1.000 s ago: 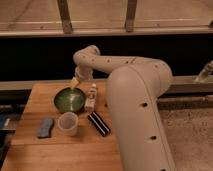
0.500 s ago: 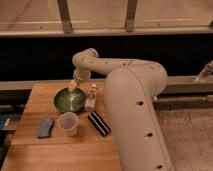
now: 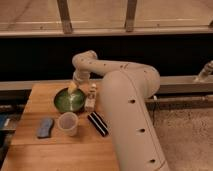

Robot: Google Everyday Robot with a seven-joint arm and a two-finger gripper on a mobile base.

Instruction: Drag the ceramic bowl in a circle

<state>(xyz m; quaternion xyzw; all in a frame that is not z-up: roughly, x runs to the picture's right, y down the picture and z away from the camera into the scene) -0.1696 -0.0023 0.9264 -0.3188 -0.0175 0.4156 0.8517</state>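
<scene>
Ceramic bowl [image 3: 69,101] beneath pincer [image 3: 73,88] (far rim)

I see the gripper [image 3: 73,88] at the ceramic bowl's [image 3: 65,102] far rim, the bottle [image 3: 90,99] just right of it, and the cup [image 3: 68,123] nearer on the worktop [image 3: 60,152].

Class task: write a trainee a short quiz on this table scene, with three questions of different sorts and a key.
1. What colour is the sponge?
2. True or false: the cup stands nearer the camera than the bowl.
3. The tool is at: A the sponge; B the bowl's far rim; C the cup.
Key: 1 blue; 2 true; 3 B.
</scene>
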